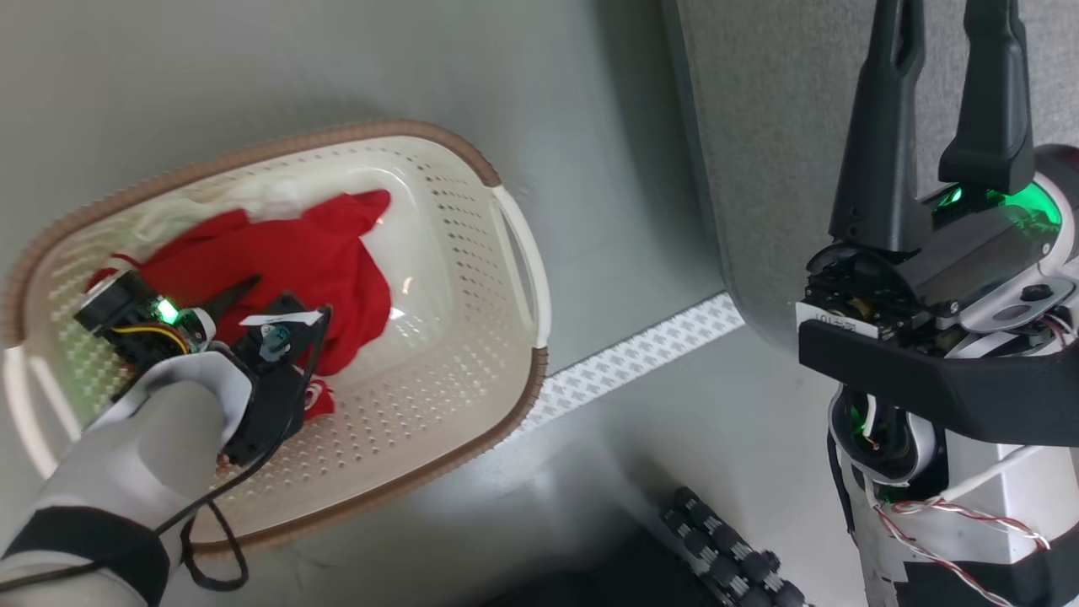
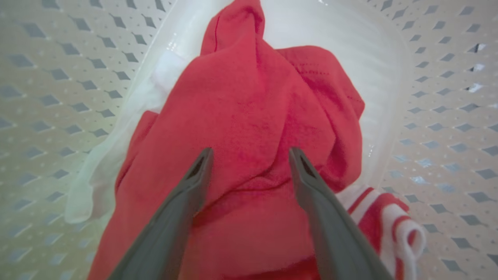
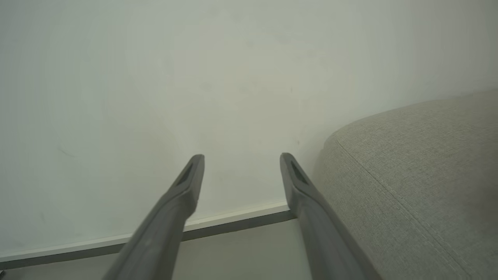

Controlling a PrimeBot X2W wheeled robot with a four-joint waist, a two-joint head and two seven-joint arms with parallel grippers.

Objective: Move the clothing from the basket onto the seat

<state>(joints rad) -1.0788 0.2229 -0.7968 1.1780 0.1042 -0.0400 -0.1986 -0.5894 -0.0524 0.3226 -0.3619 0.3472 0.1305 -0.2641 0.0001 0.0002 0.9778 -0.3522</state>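
Basket (image 1: 455, 371) with red garment (image 1: 312, 253), left pincer (image 2: 251, 149) wide over it, right pincer (image 3: 241, 155) wide by seat (image 3: 420, 175)

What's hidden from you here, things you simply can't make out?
- Left wrist view: whatever lies under the red garment and white cloth in the basket.
- Head view: the right gripper tips, cut off by the top edge.
- Right wrist view: most of the seat, past the frame edge.

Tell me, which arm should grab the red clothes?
Left, probably. The left gripper hangs open inside the basket, right over the red garment; the right gripper is open beside the seat.
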